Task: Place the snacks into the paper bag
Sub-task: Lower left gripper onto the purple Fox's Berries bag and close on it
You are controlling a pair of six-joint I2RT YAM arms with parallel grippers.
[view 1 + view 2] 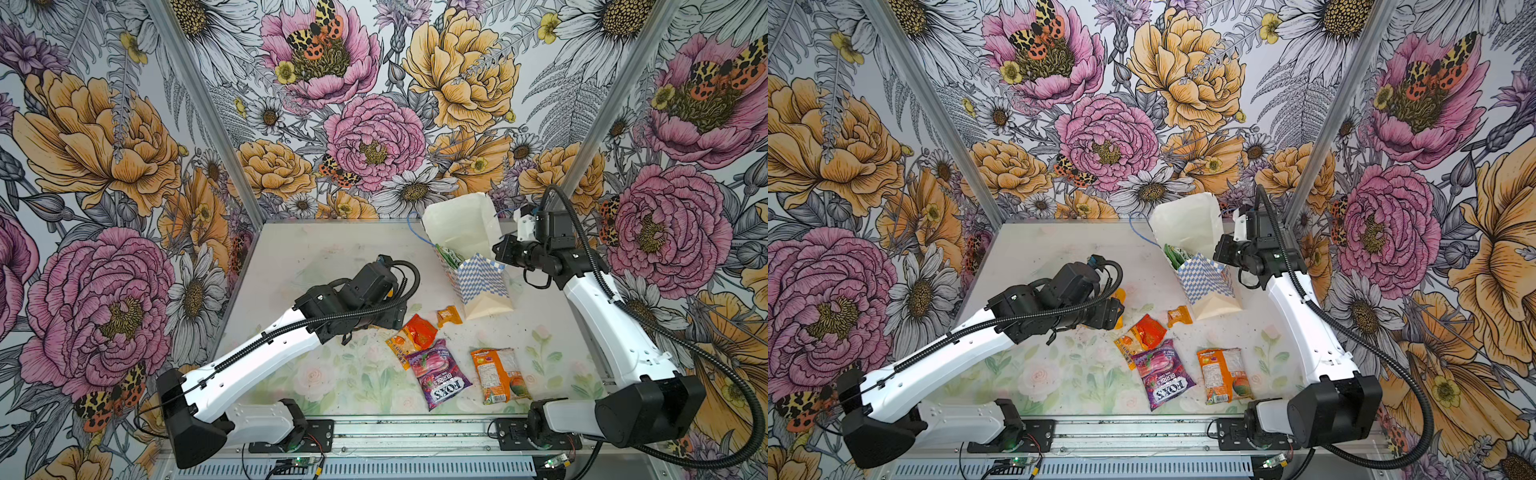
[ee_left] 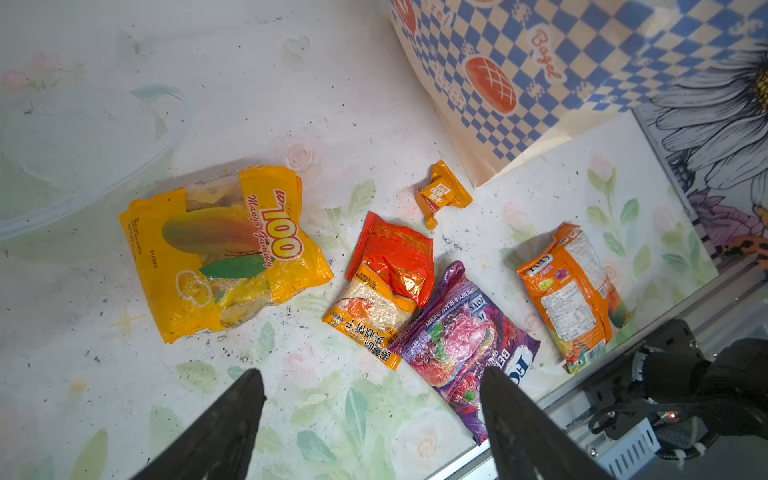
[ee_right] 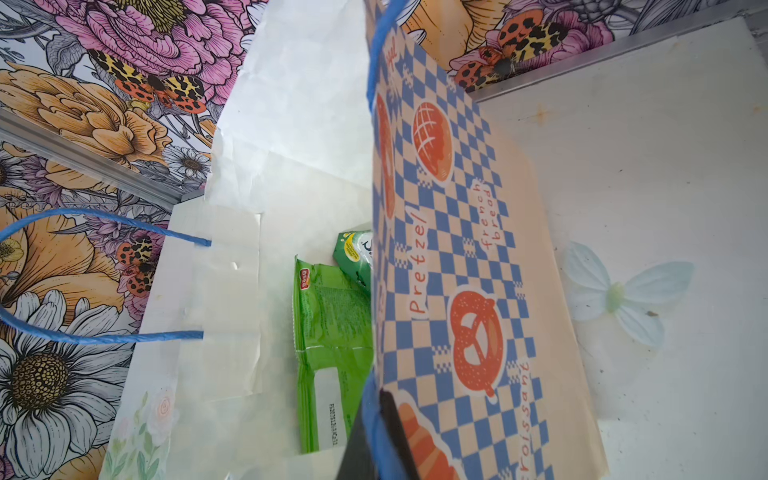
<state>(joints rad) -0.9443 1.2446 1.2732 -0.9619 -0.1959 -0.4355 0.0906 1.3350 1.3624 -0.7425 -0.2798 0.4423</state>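
Your left claw (image 2: 372,374) hangs wide open and empty above the tabletop (image 1: 332,374), close to the loose snacks. Your right claw (image 3: 374,440) is clamped tight on the rim of the paper bag (image 1: 484,286), right where the blue cord handle (image 3: 376,83) meets it. The bag stands at the far right of the tabletop with its mouth gaping, and two green packets (image 3: 332,340) sit inside. Loose in the middle, a yellow mango gummy packet (image 2: 220,253) lies furthest left. A red packet (image 1: 419,334) lies over a yellow-orange packet (image 1: 395,348). A purple FOX'S berries packet (image 1: 436,376) touches that one's near end. An orange FOX'S fruits packet (image 1: 498,376) lies apart to the right, and a small orange packet (image 1: 448,316) sits near the bag's base.
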